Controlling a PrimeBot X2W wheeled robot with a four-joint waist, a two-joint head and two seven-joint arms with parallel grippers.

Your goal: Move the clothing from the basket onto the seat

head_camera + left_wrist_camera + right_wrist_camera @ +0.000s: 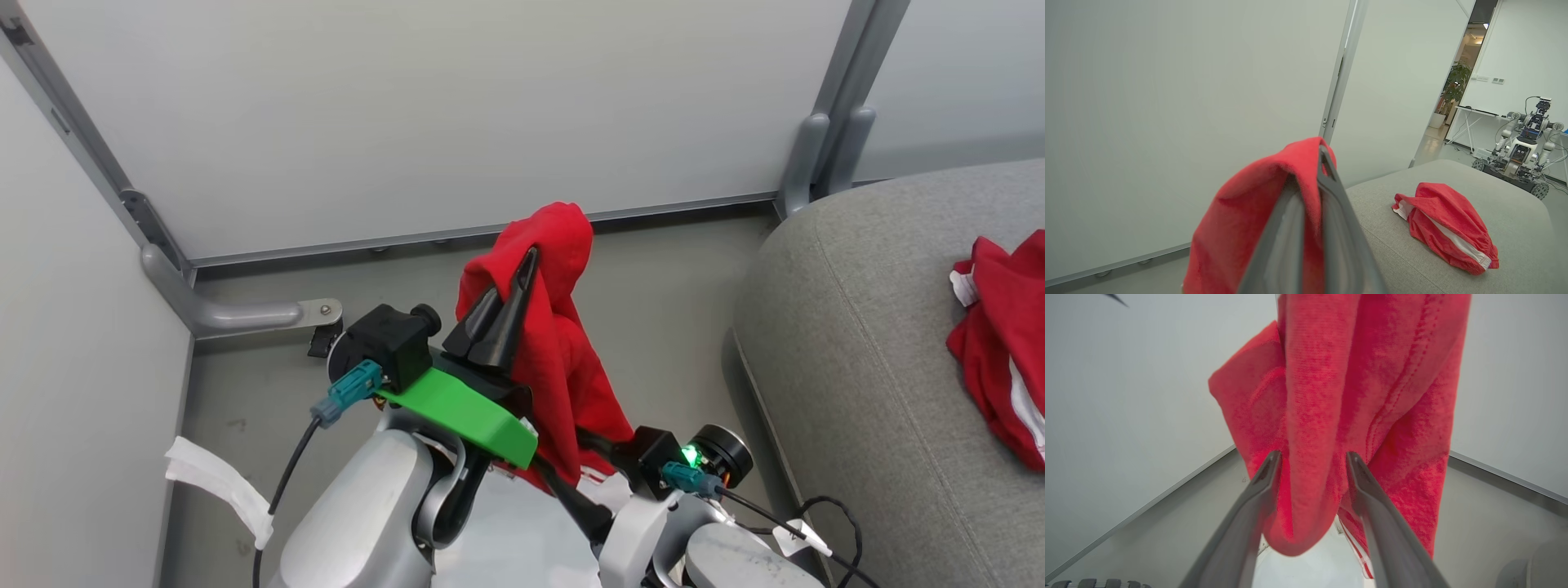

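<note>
Head view, looking down on a bare grey floor (669, 302) hemmed in by pale partition walls (408, 106) on grey metal posts (824, 155). At right, a rounded corner of the grey woven couch seat (857, 343), standing on that floor close to the wall. Lying crumpled on the cushion, well apart from both arms: a red piece (1000, 351) with white trim. Left wrist view, past the far end of the couch: an open doorway, a potted plant (1453, 83) and another wheeled robot (1521, 151) parked by a white wall.

Centre of the head view: left tool (513, 282), raised above the floor and clenched tight on a red garment (563, 351), dark fingers pointing up and pressed together, cloth pinched between them and draped over the tips. Hanging from that grip in long folds, clear of the seat and to its left. Lower down, right tool (1312, 457), moderately parted in the right wrist view, with one thick hanging fold of the same garment between its fingers (1261, 486) and brushing both inner faces; squeezed or merely touched, impossible to tell. Beneath the fold, a glimpse of a red-and-white striped edge and a pale surface, too blurred to name.
</note>
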